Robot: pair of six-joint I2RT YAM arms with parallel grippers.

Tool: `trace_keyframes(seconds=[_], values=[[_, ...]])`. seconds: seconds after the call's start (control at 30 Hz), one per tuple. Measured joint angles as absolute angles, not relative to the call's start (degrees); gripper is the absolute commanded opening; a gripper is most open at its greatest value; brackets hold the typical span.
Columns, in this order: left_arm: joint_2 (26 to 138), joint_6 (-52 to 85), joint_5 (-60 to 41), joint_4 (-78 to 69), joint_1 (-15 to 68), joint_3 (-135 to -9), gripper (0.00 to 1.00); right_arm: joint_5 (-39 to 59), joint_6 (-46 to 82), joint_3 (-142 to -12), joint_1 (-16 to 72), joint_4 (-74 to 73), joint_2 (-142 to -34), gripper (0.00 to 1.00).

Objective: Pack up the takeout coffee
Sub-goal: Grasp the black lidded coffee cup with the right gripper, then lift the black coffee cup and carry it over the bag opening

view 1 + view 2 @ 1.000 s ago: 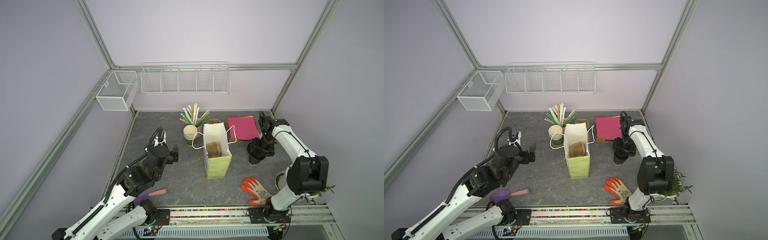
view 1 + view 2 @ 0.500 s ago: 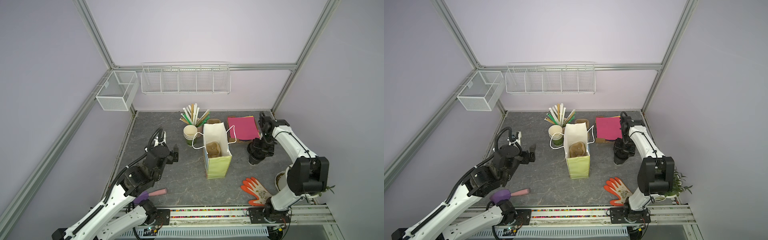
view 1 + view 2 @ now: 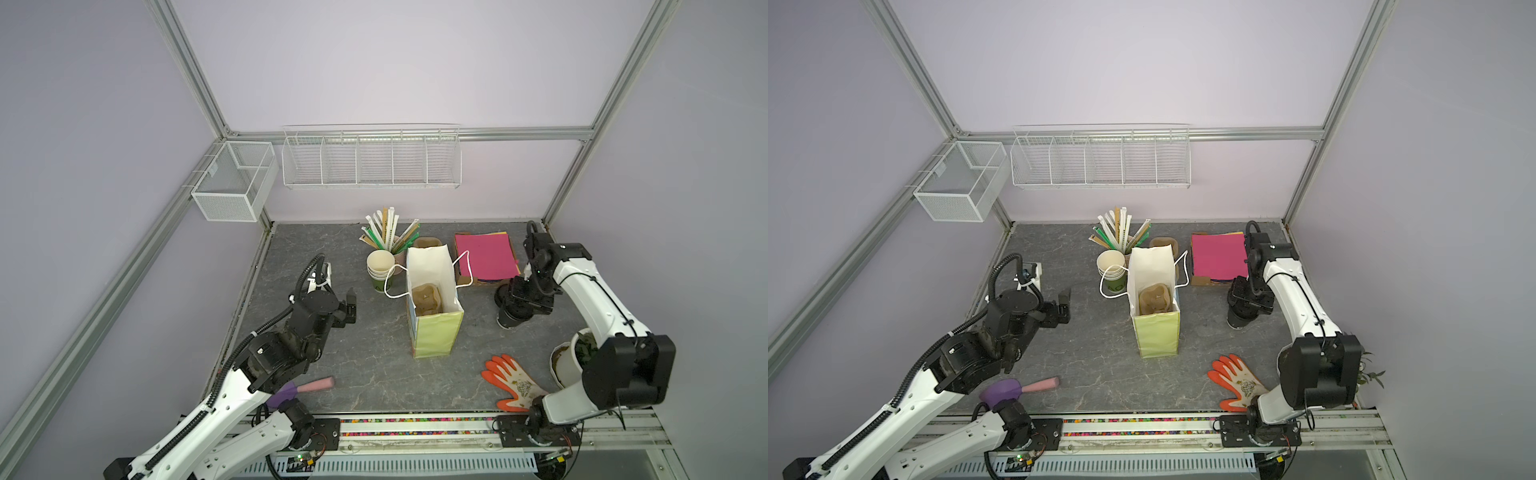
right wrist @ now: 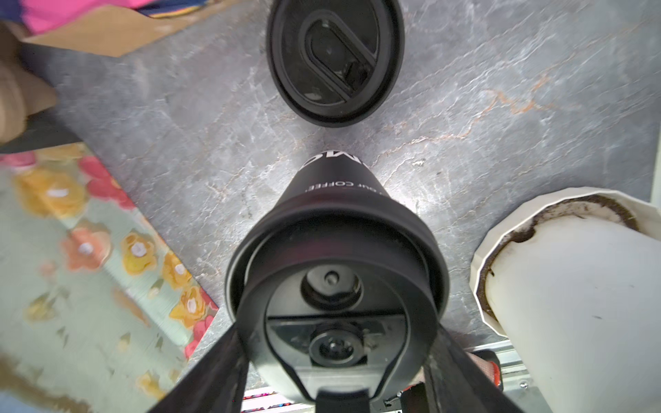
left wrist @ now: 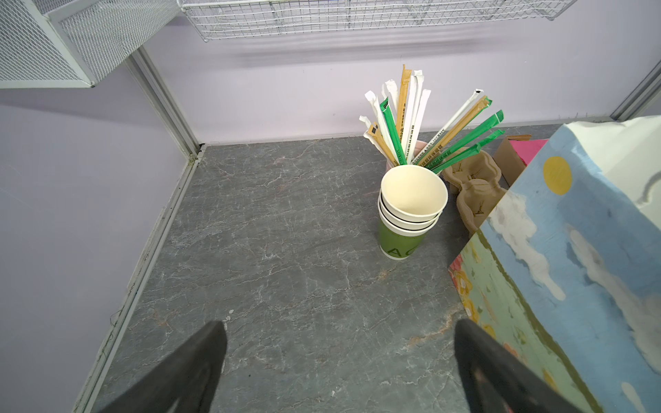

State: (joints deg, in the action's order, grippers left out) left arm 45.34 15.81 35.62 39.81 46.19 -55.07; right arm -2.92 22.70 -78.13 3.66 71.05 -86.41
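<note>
Front edge of the table (image 3: 374, 374): orange glove (image 3: 513, 384) lies flat on the right. Purple scoop (image 3: 1000, 391) with a pink handle lies on the left, partly under the left arm. White plant pot (image 3: 557, 365) sits behind the glove, tucked against the right arm's base.

Mid-table: paper bag (image 3: 436, 336) stands upright and open, green face toward me, with a brown pulp carrier (image 3: 424, 297) down inside it. Left hand (image 5: 339, 330) hovers over bare table left of the bag, fingers spread wide, nothing between them.

Right of the bag, well apart from it: takeout coffee (image 4: 336, 314) stands upright on the table with its lid on, not in the bag. Right hand (image 3: 517, 307) comes down on it from above. In the wrist view the two fingers (image 4: 214, 368) run in under the lid rim on either side of the cup; it reads as clenched on the cup. A second black lid (image 4: 336, 60) sits on the table near the cup, not touching it.

Further back: stack of green cups (image 5: 407, 218) with cream insides stands left of the bag's far end. Wrapped straws (image 5: 404, 118) fan out of a holder just behind them. More pulp carriers (image 5: 472, 186) sit behind the bag. Pink paper stack (image 3: 484, 255) rests on a cardboard box at back right.

Back wall: white wire rack (image 3: 370, 162) with dividers. Mesh basket (image 3: 232, 187) hangs at the left corner.
</note>
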Motion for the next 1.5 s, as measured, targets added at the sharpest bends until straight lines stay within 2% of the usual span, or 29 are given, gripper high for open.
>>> trace_keyframes(seconds=[0.3,0.73,1.1,1.33,1.5], values=[[45.54,15.81,34.65,39.81,45.74,-55.07,0.99,-3.42,22.06,-83.11,7.64,73.93,-75.35,0.62],[45.60,15.81,34.20,39.81,45.69,-55.07,0.99,-7.29,23.59,-108.09,19.33,82.11,-68.34,0.61],[45.78,15.81,34.20,39.86,45.30,-55.07,0.99,-6.81,26.35,-121.69,34.57,83.96,-72.05,0.61],[45.78,15.81,34.17,39.97,44.91,-55.07,0.99,-13.54,28.60,-131.22,49.41,84.73,-80.93,0.61],[45.78,15.81,34.00,39.97,44.56,-55.07,0.99,-16.80,30.65,-134.02,54.30,86.46,-87.05,0.61]])
